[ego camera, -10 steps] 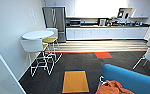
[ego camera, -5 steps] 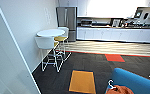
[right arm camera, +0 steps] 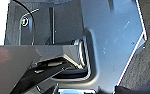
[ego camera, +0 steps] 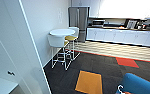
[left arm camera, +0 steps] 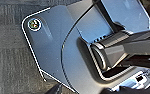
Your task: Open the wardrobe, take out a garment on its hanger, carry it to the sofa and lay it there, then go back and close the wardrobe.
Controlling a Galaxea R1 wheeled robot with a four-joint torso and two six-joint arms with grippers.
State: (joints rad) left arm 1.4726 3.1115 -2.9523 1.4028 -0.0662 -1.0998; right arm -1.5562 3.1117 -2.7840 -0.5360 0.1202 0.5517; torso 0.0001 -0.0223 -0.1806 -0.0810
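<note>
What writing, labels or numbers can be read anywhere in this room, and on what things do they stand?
No text can be read here.
Wall: pale plates on it, too blurred to show any writing.
Kitchen counter: the microwave and the framed item show no legible marks.
Round badge on the robot's plate: a coloured emblem, too blurred to read.

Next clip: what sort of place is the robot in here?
Probably an office break room or shared kitchenette: a stainless steel fridge, a long run of white counter cabinets with a microwave above, and a round white high table with stools on dark carpet tiles.
</note>
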